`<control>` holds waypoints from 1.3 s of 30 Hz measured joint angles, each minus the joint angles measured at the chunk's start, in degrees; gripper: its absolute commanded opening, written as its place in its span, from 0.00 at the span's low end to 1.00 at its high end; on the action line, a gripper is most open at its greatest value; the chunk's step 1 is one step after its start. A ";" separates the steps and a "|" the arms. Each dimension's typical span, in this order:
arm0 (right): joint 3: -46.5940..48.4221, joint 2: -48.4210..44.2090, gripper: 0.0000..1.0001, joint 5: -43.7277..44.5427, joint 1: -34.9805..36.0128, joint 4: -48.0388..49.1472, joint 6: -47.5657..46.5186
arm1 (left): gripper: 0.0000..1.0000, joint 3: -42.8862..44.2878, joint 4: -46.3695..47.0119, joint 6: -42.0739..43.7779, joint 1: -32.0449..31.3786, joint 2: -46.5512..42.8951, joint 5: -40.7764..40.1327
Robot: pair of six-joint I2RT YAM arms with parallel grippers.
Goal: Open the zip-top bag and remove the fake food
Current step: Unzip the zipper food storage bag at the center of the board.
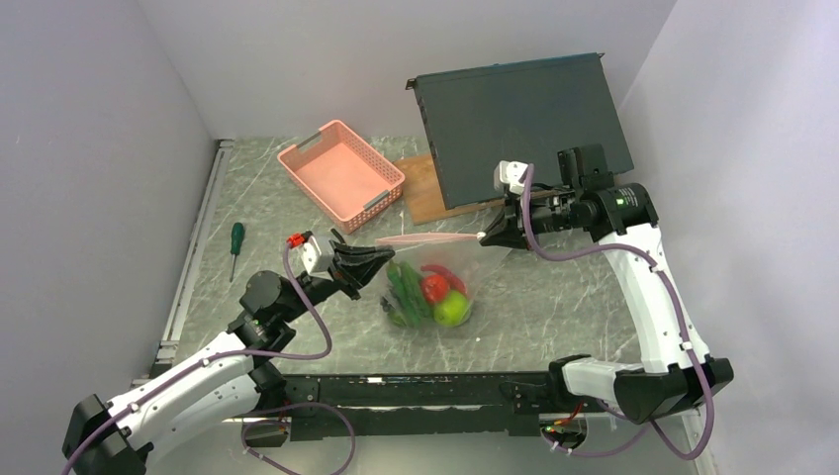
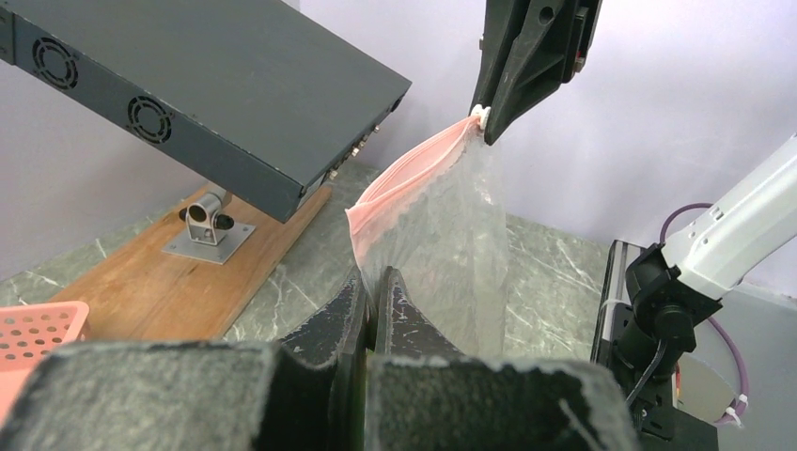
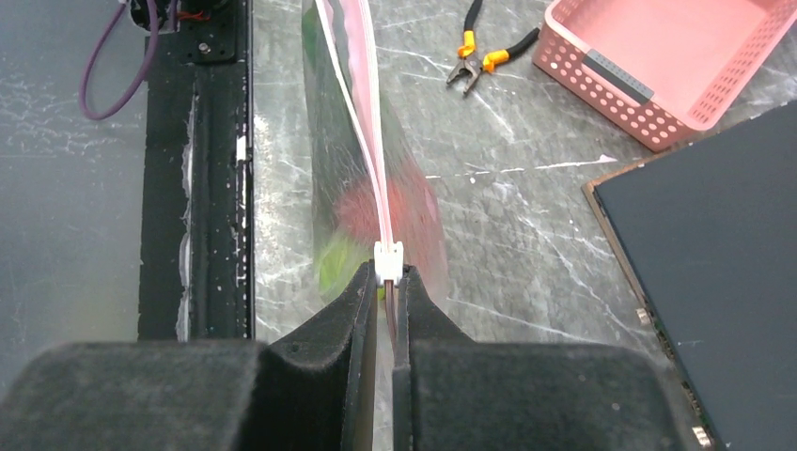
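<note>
We hold the bag (image 1: 442, 260) taut by its strip (image 1: 425, 238), on the near side of the basket (image 1: 341, 170), left gripper (image 1: 374, 259) clamped on one end and right gripper (image 1: 485, 236) pinching the white slider (image 3: 388, 262) at the other, so the food (image 1: 432, 294) sags clear of the zip.

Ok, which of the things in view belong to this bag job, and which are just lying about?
Part of the job:
zip-top bag, held by its pink zip strip between left claw and right claw
fake food inside it

Just lying about:
pink basket
green-handled screwdriver
orange-handled pliers
dark flat box
wooden board under it
</note>
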 measured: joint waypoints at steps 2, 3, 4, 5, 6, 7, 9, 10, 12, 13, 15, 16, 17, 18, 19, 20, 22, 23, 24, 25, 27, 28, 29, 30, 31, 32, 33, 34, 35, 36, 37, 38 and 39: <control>-0.07 -0.02 0.01 0.00 -0.66 -0.59 -0.50 | 0.00 -0.26 -0.17 -0.02 0.22 -0.24 0.00; -0.11 -0.02 0.01 -0.02 -1.07 -0.92 -0.83 | 0.00 -0.28 -0.33 -0.02 0.31 -0.31 0.00; -0.17 -0.02 0.01 -0.02 -1.51 -1.25 -1.11 | 0.00 -0.31 -0.50 -0.02 0.37 -0.39 0.00; -0.20 -0.02 0.01 -0.02 -1.95 -1.66 -1.40 | 0.00 -0.31 -0.68 -0.02 0.46 -0.50 0.00; -0.28 -0.02 0.01 -0.04 -2.45 -2.03 -1.75 | 0.00 -0.31 -0.76 -0.02 0.52 -0.59 0.00; -0.39 -0.02 0.01 -0.17 -2.99 -2.40 -2.16 | 0.00 -0.33 -0.87 0.00 0.59 -0.74 -0.02; -0.50 -0.02 0.01 -0.44 -4.20 -3.02 -2.97 | 0.00 -0.37 -1.07 0.00 0.68 -1.05 -0.02; -0.52 -0.02 0.01 -0.55 -4.70 -3.39 -3.41 | 0.00 -0.48 -1.09 0.00 0.74 -1.22 -0.04; -0.57 -0.02 0.01 -0.68 -5.90 -4.42 -4.42 | 0.00 -0.74 -1.27 0.00 0.94 -1.64 -0.24; -0.59 -0.02 0.01 -0.81 -6.51 -5.03 -4.96 | 0.00 -0.90 -1.36 0.00 1.01 -1.86 -0.39; -0.59 -0.02 0.01 -1.01 -7.58 -6.23 -6.12 | 0.00 -1.18 -1.55 0.00 1.14 -2.21 -0.46; -0.59 -0.02 0.02 -1.07 -8.07 -6.82 -6.69 | 0.00 -1.22 -1.70 0.00 1.18 -2.29 -0.46; -0.59 -0.02 0.02 -1.14 -8.61 -7.48 -7.34 | 0.00 -1.22 -1.84 0.00 1.22 -2.38 -0.46; -0.59 -0.02 0.02 -1.16 -9.16 -8.17 -7.91 | 0.00 -1.22 -1.95 0.00 1.25 -2.43 -0.46; -0.59 -0.02 0.02 -1.16 -9.73 -8.85 -8.50 | 0.00 -1.22 -2.05 0.00 1.29 -2.49 -0.48; -0.59 -0.02 0.02 -1.16 -10.19 -9.27 -8.92 | 0.00 -1.25 -2.29 0.00 1.40 -2.62 -0.48; -0.59 0.00 0.02 -1.16 -11.04 -10.16 -9.90 | 0.00 -1.25 -2.43 0.00 1.53 -2.73 -0.48; -0.59 0.00 0.02 -1.14 -11.32 -10.49 -10.29 | 0.00 -1.25 -2.43 0.00 1.55 -2.78 -0.48; -0.59 0.00 0.03 -1.07 -11.54 -10.91 -10.69 | 0.00 -1.25 -2.47 0.00 1.62 -2.82 -0.50; -0.59 0.00 0.05 -1.05 -11.72 -11.28 -11.06 | 0.00 -1.25 -2.62 0.00 1.66 -2.91 -0.52; -0.57 0.00 0.24 -1.05 -11.91 -11.96 -11.80 | 0.00 -1.25 -2.84 0.00 1.79 -3.04 -0.52; -0.57 0.02 0.39 -1.05 -11.93 -12.52 -12.37 | 0.00 -1.25 -2.82 0.00 1.81 -3.04 -0.52; -0.50 0.04 0.54 -1.09 -11.98 -13.07 -12.79 | 0.00 -1.25 -2.84 0.00 1.86 -3.04 -0.46; -0.22 0.15 0.69 -0.83 -12.24 -14.01 -13.55 | 0.00 -1.25 -3.02 0.07 1.99 -3.02 -0.48; 0.20 0.20 0.76 -0.79 -12.74 -14.75 -14.05 | 0.00 -1.25 -3.17 0.07 2.19 -2.97 -0.44; 0.72 0.24 0.79 -0.74 -12.79 -15.28 -14.29 | 0.00 -1.25 -3.17 0.07 2.40 -2.71 -0.33; 1.31 0.24 0.80 -0.66 -12.46 -15.47 -14.36 | 0.00 -1.20 -2.99 0.07 2.56 -2.21 0.00; 2.05 0.24 0.80 -0.59 -11.15 -15.67 -14.21 | 0.00 -1.18 -2.62 0.04 2.71 -1.60 0.39; 2.73 0.24 0.80 -0.66 -9.49 -15.74 -13.81 | 0.00 -1.03 -2.29 0.04 2.82 -0.81 1.05; 3.61 0.26 0.80 -0.55 -6.78 -15.72 -12.90 | 0.00 -0.76 -2.19 0.02 2.84 -0.11 1.53; 4.46 0.37 0.80 -0.72 -4.04 -15.58 -11.72 | 0.00 -0.28 -2.14 0.04 2.84 0.92 2.34; 5.20 0.46 0.80 -0.96 -1.46 -15.15 -10.29 | 0.00 0.42 -2.14 0.09 2.84 1.97 3.23; 5.64 0.55 0.80 -1.14 0.50 -14.53 -8.85 | 0.00 1.14 -2.16 0.15 2.86 2.84 4.20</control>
